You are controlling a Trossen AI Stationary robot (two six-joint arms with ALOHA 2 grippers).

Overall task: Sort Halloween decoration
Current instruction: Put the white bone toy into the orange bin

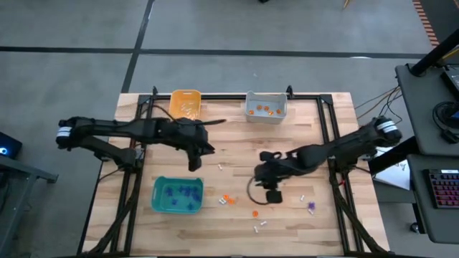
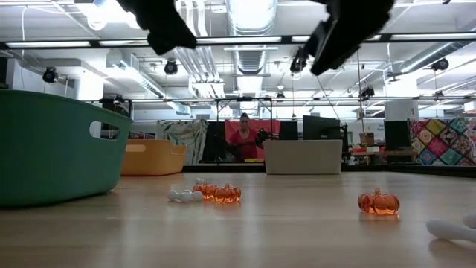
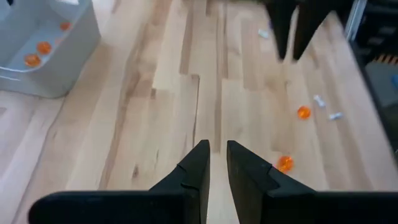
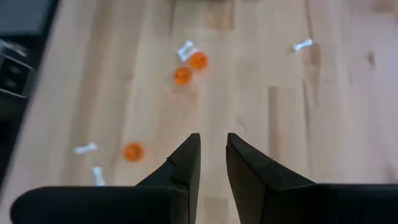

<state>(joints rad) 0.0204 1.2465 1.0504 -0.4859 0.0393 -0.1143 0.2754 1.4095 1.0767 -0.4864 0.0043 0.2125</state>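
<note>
Seeing: both arms raised over the table [image 1: 237,150], nothing held.
Left gripper [image 3: 217,152]: we see its fingers nearly together with a slim gap, empty, above bare wood near the teal bin [image 1: 177,196].
Right gripper [image 4: 212,146]: fingers slightly apart, empty, hovering near the orange pumpkins [image 4: 189,68].
Decoration: we count orange and white bits [image 4: 303,45] loose on the wood, purple ones [image 1: 181,193] in the teal bin, orange in the grey bin [image 1: 266,107].

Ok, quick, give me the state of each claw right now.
Left claw: above the table's middle, fingers nearly closed with a narrow gap, holding nothing.
Right claw: above the scattered trinkets, fingers slightly apart, holding nothing.
</note>
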